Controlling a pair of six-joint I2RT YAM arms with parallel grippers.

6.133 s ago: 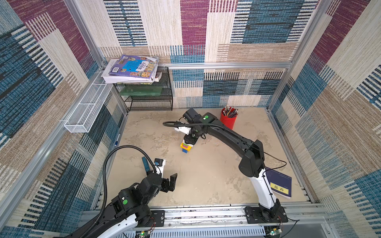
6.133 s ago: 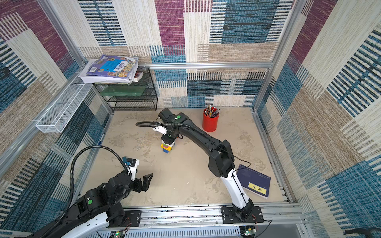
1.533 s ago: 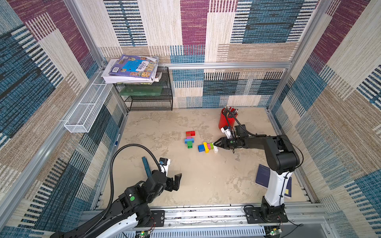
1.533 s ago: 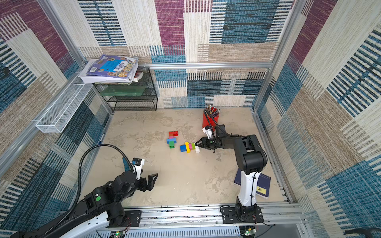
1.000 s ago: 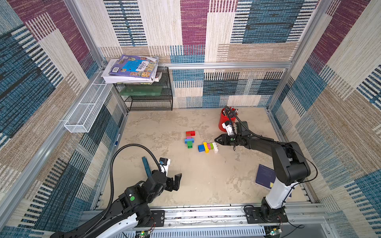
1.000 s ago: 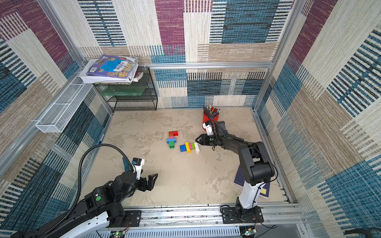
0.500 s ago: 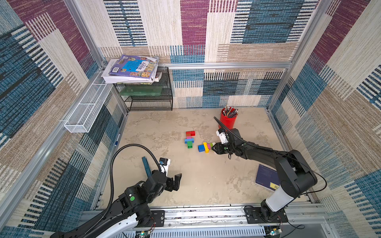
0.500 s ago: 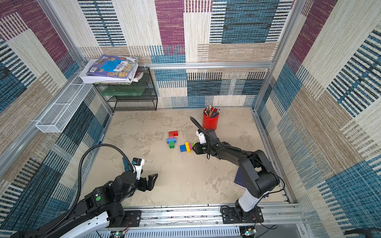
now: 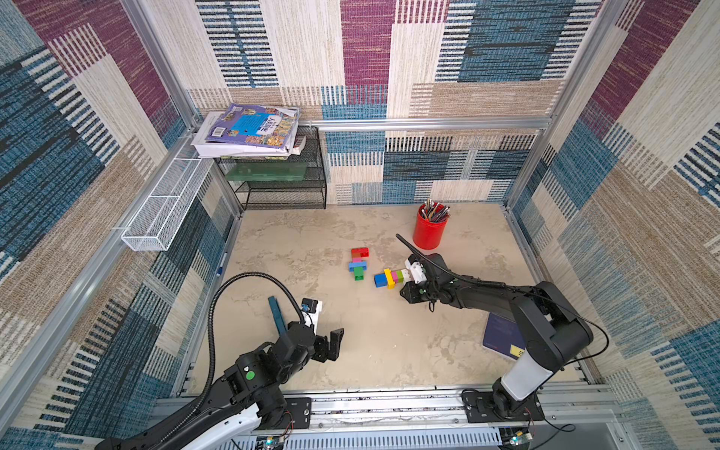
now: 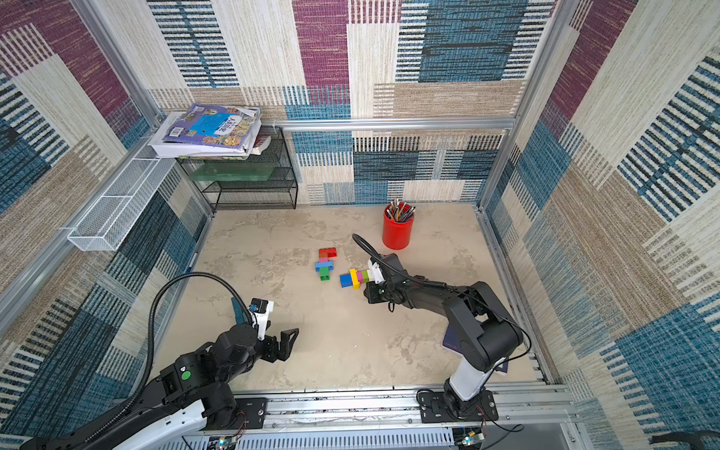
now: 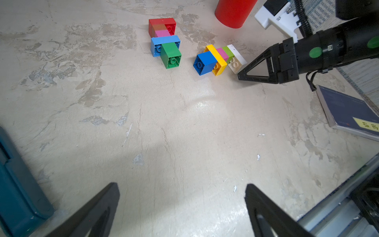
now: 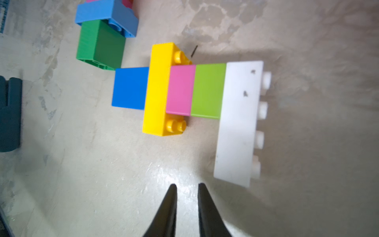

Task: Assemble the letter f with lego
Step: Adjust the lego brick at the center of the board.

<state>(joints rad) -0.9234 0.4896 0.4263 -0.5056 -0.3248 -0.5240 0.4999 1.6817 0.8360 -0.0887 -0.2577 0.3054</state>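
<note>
Tabletop point(image 12: 102, 164): lego point(image 12: 180, 90) just beside right gripper point(image 12: 187, 185).

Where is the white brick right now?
In the left wrist view the white brick ends the blue-yellow-pink-green row on the table, beside the tip of the right end effector.

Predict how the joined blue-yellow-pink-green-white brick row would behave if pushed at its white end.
Probably stiff: the brick row looks pressed flush together, so it should move as one piece. Likely to pivot rather than slide straight, since the long white brick overhangs one side. Unlikely to roll: flat faces rest on the table.
</note>
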